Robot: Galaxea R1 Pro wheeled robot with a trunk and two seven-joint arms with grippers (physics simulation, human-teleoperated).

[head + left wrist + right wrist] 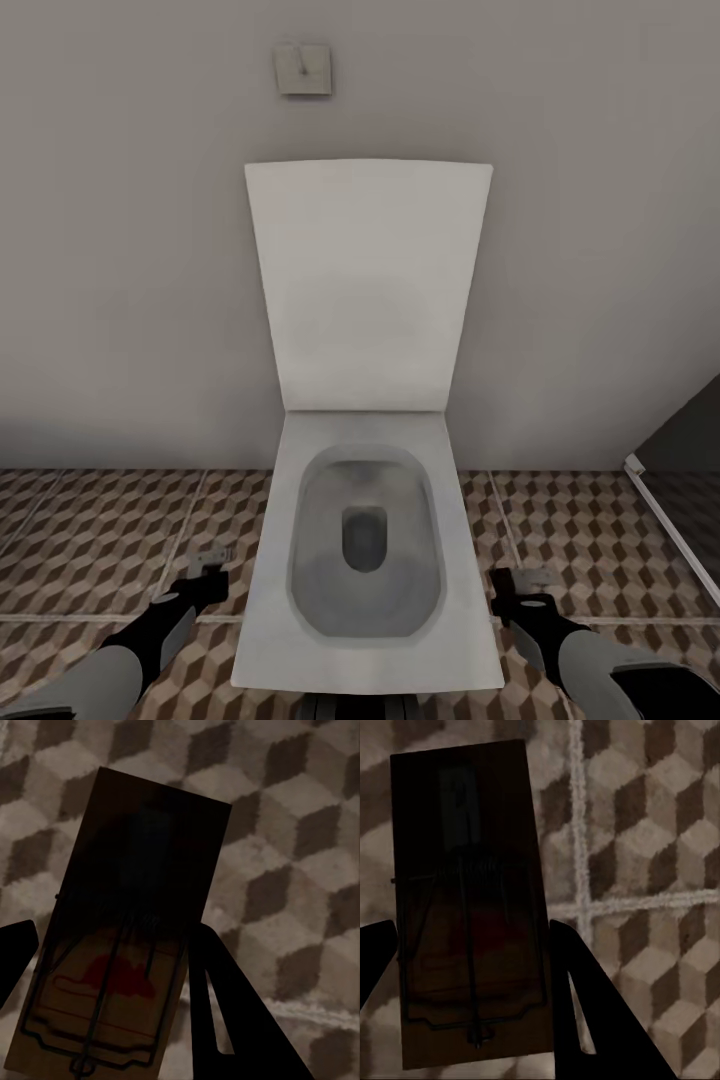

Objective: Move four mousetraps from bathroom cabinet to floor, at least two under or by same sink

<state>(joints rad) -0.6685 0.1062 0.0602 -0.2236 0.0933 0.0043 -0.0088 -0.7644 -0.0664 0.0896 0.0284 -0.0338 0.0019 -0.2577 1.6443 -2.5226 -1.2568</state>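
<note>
The largest thing ahead of the robot is a grey wall [120,250], with a small square flush plate [303,70] high on it, and against it stands a white toilet [365,600] with its lid [368,290] raised upright and the bowl open. Around the toilet spreads the bathroom floor [90,540], tiled in the brown, beige and white cube pattern with pale grout lines; a dark panel with a white edge [665,520] cuts in at the far right. The two arms reach forward low, one on each side of the bowl. The left gripper [208,575] is clenched on a mousetrap [124,937], its two dark fingers [225,1012] pressing the board's long edges near the wire end, so that the board's long axis runs straight out along the fingers and over the tiles. The right gripper [522,590] grasps a second mousetrap [469,907] in the same manner, long axis in line with its fingers, above a crossing of grout lines. Each trap hangs above the floor on its own side of the toilet, well apart from the other. No sink is in sight, so judging by the task, the traps probably have to be carried elsewhere before either claw lets go.
</note>
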